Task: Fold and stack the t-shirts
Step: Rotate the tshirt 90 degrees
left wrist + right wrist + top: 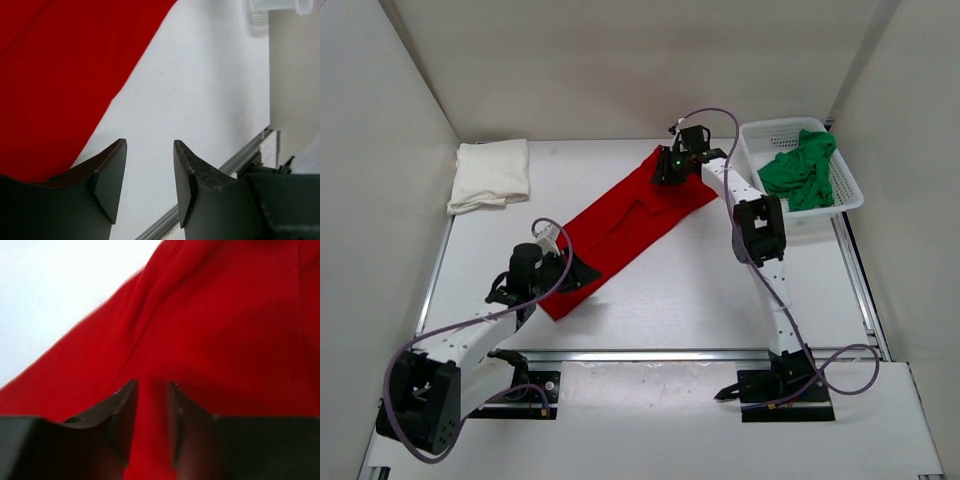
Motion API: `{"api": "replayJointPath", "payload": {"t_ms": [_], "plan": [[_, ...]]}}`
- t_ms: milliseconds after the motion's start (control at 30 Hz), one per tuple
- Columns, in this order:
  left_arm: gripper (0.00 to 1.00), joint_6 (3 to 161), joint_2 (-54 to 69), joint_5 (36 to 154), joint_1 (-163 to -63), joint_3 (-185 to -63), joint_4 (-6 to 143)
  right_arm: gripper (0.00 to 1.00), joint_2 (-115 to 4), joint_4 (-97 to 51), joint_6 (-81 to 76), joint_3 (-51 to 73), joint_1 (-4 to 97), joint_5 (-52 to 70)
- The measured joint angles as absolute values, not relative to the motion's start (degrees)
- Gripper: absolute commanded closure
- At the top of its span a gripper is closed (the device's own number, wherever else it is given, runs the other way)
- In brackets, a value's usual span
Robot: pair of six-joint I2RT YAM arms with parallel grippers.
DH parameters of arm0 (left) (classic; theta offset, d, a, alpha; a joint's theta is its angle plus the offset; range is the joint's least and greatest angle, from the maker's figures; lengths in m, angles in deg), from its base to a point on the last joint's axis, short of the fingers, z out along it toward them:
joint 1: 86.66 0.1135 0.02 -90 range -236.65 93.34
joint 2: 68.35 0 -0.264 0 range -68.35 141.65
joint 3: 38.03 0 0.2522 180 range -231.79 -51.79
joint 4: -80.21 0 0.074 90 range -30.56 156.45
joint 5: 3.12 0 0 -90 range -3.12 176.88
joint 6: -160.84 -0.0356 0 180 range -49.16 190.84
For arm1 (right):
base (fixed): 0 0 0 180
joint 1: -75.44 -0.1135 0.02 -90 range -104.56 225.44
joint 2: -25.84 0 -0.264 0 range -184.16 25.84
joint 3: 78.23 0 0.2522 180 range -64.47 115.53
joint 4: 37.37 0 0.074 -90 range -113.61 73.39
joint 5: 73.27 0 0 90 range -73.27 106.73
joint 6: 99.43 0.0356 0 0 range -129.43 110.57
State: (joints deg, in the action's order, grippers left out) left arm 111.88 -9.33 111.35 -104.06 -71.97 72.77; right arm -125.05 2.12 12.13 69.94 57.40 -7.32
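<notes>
The red shirt lies folded into a long strip, running diagonally across the table. My left gripper is at its near-left end. In the left wrist view this gripper is open and empty over bare table, with the red shirt just to its left. My right gripper is at the strip's far-right end. In the right wrist view it is slightly open and empty above the red cloth. The cream-white shirt lies folded at the far left. The green shirt is crumpled in the basket.
The white mesh basket stands at the far right of the table. A metal rail runs along the near edge and also shows in the left wrist view. White walls enclose the table on three sides.
</notes>
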Motion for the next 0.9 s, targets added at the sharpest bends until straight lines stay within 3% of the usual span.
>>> {"api": "replayJointPath", "payload": {"t_ms": [167, 267, 333, 433, 500, 667, 767, 900], "plan": [[0.46, 109.9, -10.6, 110.8, -102.6, -68.5, 69.7, 0.7, -105.5, 6.7, 6.6, 57.6, 56.5, -6.0], [0.46, 109.3, -6.9, 110.3, -105.7, -68.7, 69.6, 0.84, -87.8, 0.8, 6.0, 42.6, 55.9, -5.2], [0.48, 109.1, -3.1, 110.5, -108.1, -70.0, 69.7, 0.98, -75.8, -5.8, 7.3, 29.7, 55.3, -5.2], [0.48, 108.9, 1.2, 111.8, -110.0, -72.3, 70.6, 1.0, -65.0, -13.4, 9.6, 13.6, 53.6, -4.5], [0.48, 108.7, 1.7, 112.0, -110.3, -73.0, 71.2, 0.96, -62.3, -17.6, 10.5, 4.8, 51.8, -3.6], [0.48, 108.3, 1.2, 112.4, -111.0, -73.4, 72.2, 0.66, -69.6, -23.6, 16.1, -11.7, 47.8, -4.5], [0.48, 108.3, 0.8, 112.9, -111.1, -73.4, 72.5, 0.59, -75.6, -25.4, 19.4, -13.1, 46.0, -6.5], [0.48, 108.3, -1.3, 113.5, -110.1, -73.2, 72.5, 0.58, -78.8, -31.4, 22.8, -10.7, 43.5, -5.2]]}}
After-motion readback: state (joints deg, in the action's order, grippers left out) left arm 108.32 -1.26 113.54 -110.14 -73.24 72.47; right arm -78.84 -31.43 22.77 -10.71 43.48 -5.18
